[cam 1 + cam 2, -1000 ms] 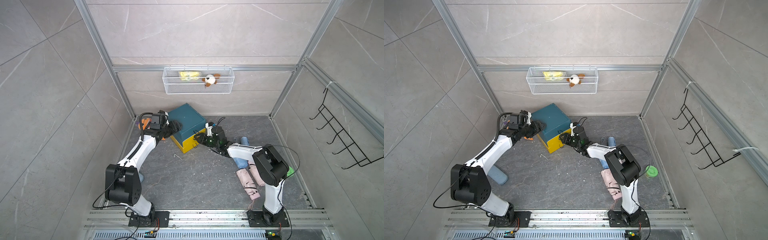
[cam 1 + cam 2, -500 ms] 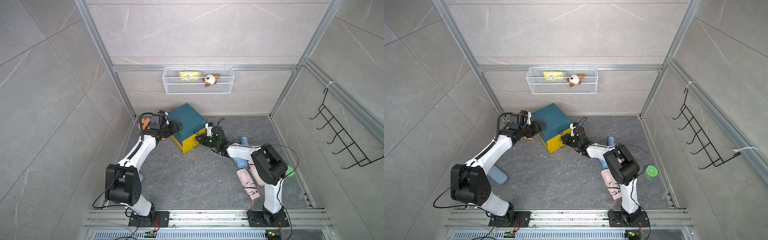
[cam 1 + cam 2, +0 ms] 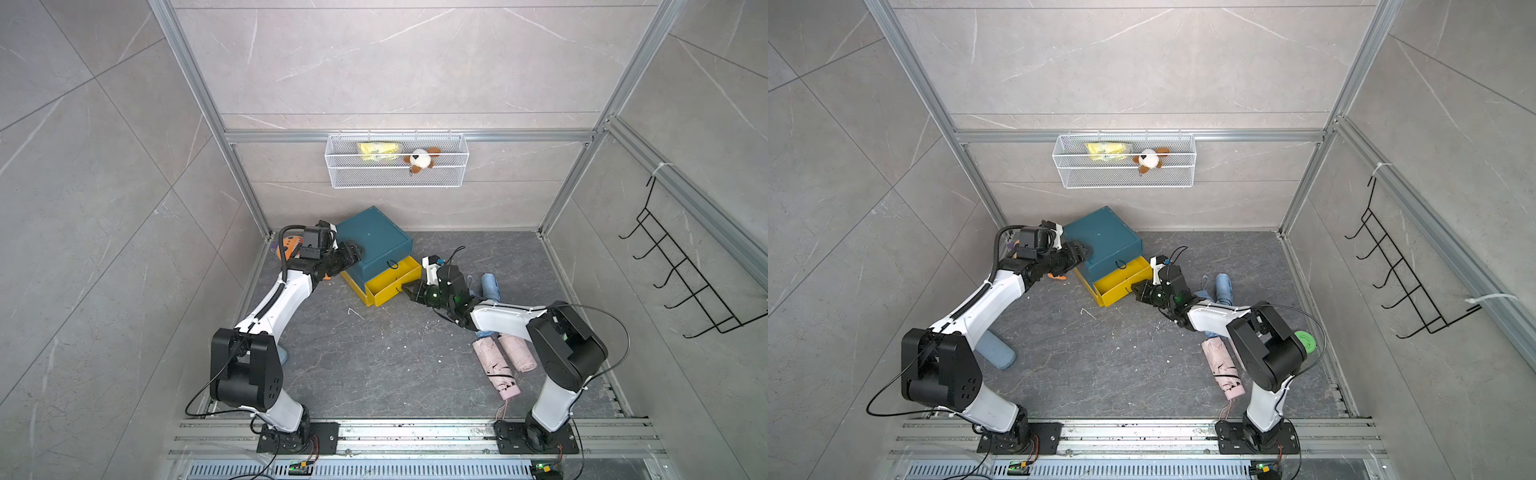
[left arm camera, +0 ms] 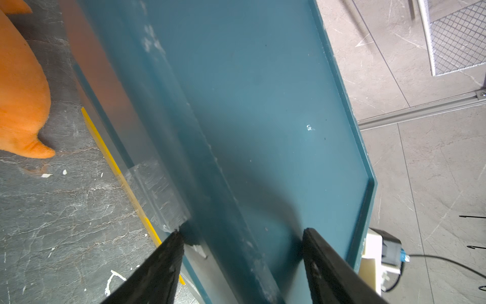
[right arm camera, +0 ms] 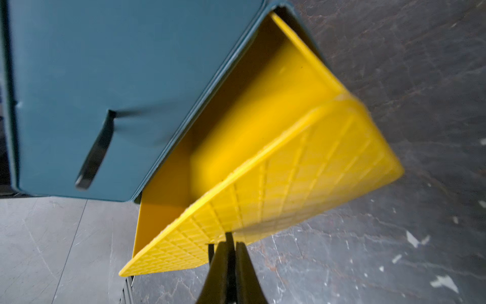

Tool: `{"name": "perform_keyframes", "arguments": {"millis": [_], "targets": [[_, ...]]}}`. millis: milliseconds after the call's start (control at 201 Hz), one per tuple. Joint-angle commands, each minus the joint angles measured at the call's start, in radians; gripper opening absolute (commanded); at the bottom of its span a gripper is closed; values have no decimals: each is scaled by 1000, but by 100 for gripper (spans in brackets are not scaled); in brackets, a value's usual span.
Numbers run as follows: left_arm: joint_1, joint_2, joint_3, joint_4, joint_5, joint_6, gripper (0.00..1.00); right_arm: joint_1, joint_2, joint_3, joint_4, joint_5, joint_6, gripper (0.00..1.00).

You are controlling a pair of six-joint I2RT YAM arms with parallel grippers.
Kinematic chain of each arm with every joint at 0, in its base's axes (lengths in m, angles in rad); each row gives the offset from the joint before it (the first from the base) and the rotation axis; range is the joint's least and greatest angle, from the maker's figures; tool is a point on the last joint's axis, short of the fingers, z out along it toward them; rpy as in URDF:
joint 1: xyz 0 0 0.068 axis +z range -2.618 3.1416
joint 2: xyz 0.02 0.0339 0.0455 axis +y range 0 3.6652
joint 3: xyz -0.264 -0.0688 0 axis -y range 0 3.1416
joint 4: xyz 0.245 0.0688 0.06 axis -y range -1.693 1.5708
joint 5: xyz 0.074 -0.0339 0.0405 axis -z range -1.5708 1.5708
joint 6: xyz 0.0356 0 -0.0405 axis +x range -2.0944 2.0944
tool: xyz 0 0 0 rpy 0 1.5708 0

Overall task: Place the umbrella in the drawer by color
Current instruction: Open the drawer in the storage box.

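Observation:
A teal cabinet (image 3: 372,237) stands at the back of the floor, its yellow drawer (image 3: 388,282) pulled partly out. My right gripper (image 5: 231,243) is shut on the black loop handle at the yellow drawer's front (image 5: 289,171). My left gripper (image 4: 242,234) is open, its fingers straddling the top edge of the cabinet (image 4: 263,105). A pink umbrella (image 3: 496,365) lies folded near the right arm's base. A blue umbrella (image 3: 490,286) lies behind the right arm, and another blue one (image 3: 994,351) under the left arm.
An orange plush toy (image 4: 18,92) lies left of the cabinet. A wire basket (image 3: 397,178) on the back wall holds a yellow bundle (image 3: 380,150) and a stuffed dog (image 3: 417,160). A black hook rack (image 3: 681,282) hangs on the right wall. A green lid (image 3: 1306,340) sits by the right arm.
My right gripper has closed on the yellow drawer's handle. The left arm has stayed on the cabinet.

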Motion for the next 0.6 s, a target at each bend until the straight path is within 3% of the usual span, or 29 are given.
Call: {"name": "perform_keyframes", "arguments": {"millis": [0,269,592], "targets": [[-11,26,-40,-95,-9,19,73,2,-86,-65,-19,5,-49,10],[-12,27,-40,-95,-9,17,73,3,-211,-215,-43,13,-70,10],[-11,31,-40,-95,-9,16,73,6,-255,-293,-45,22,-78,10]]}}
